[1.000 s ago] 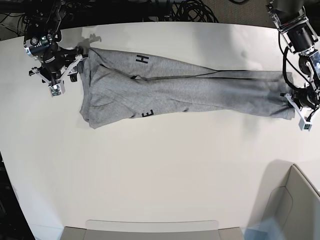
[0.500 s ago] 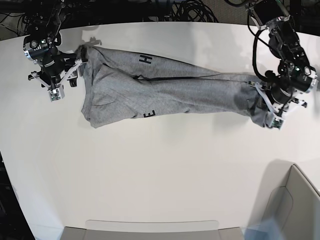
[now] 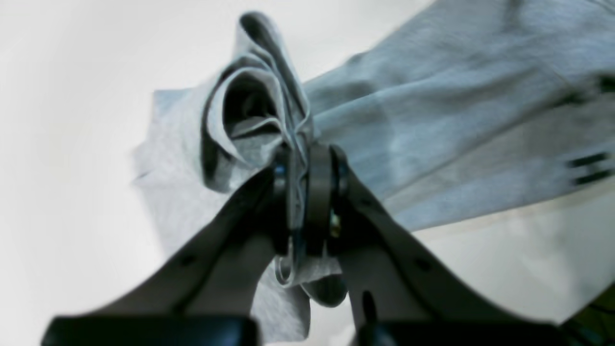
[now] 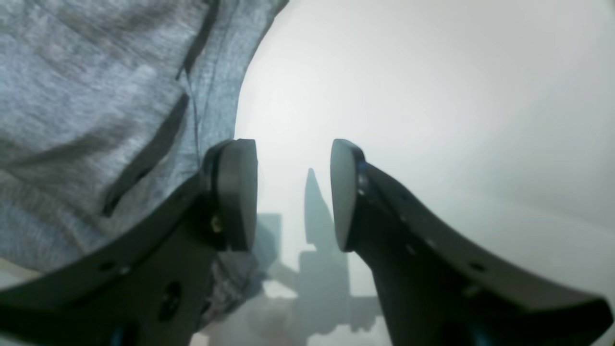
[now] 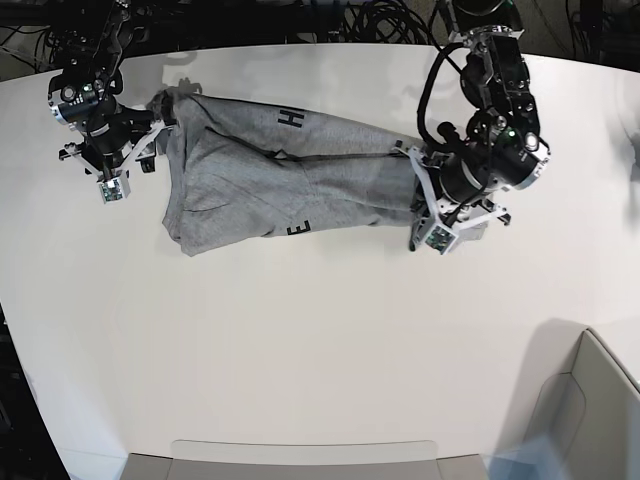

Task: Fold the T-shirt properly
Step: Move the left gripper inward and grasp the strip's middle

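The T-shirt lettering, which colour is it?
Black, on the heather-grey T-shirt; the base view shows it best.

left pincer (image 5: 425, 215) | dragged T-shirt (image 5: 280, 180) end toward right pincer (image 5: 135, 160)

The T-shirt (image 5: 290, 180) is soft knit cloth, heather-grey with a fine mottled weave, matt throughout, creased into folds and carrying flat black printed letters; the surface (image 5: 300, 340) is smooth white with a faint sheen, picking up soft shadows; the left claw (image 3: 302, 202) has dark matt plastic-looking fingers (image 3: 319, 182) with smooth rounded pads and a small brassy metal screw; the right claw (image 4: 293, 197) shows the same dark matt arms, with smooth, slightly satin pads (image 4: 235, 192); at the surface's far edge lie black rubbery cables (image 5: 385, 20) with a dull gloss.
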